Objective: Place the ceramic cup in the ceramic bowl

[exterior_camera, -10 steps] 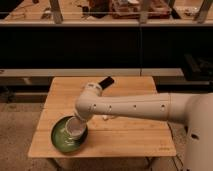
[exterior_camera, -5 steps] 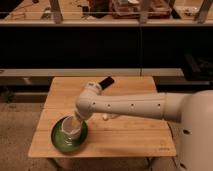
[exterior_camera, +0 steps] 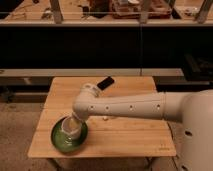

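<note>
A green ceramic bowl (exterior_camera: 58,138) sits at the front left of the wooden table (exterior_camera: 130,137). A pale ceramic cup (exterior_camera: 72,129) stands inside the bowl, on its right half. My gripper (exterior_camera: 75,121) is at the end of the white arm (exterior_camera: 125,106), which reaches in from the right, and it sits right over the cup's top edge. The fingers are hidden against the cup.
A small black object (exterior_camera: 105,83) lies at the back of the table behind the arm. A tiny pale bit (exterior_camera: 105,118) lies under the arm. Dark shelving and a railing run behind the table. The table's front edge is close to the bowl.
The cup and the gripper have stayed almost in place within the bowl. The arm has stayed stretched over the table.
</note>
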`<state>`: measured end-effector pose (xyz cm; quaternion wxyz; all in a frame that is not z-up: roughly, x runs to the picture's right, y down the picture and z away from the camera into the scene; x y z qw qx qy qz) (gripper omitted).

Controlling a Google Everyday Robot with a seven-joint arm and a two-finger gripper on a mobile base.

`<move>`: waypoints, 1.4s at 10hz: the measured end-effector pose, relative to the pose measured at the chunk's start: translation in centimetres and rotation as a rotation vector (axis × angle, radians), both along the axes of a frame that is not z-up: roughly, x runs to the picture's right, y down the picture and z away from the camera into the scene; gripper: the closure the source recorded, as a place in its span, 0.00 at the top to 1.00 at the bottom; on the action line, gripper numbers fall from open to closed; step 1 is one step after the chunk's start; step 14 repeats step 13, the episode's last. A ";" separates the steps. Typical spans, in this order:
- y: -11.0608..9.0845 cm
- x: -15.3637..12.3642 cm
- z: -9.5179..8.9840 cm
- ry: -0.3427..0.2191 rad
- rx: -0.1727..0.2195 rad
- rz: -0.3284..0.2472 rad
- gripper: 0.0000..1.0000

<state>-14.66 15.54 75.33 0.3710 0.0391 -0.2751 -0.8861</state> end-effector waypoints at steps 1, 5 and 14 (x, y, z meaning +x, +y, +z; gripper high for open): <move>-0.5 -1.6 -3.0 -0.007 0.029 -0.009 0.64; -1.4 -3.1 -8.6 -0.029 0.105 0.051 0.64; -12.4 6.2 -10.8 -0.103 0.269 0.454 0.64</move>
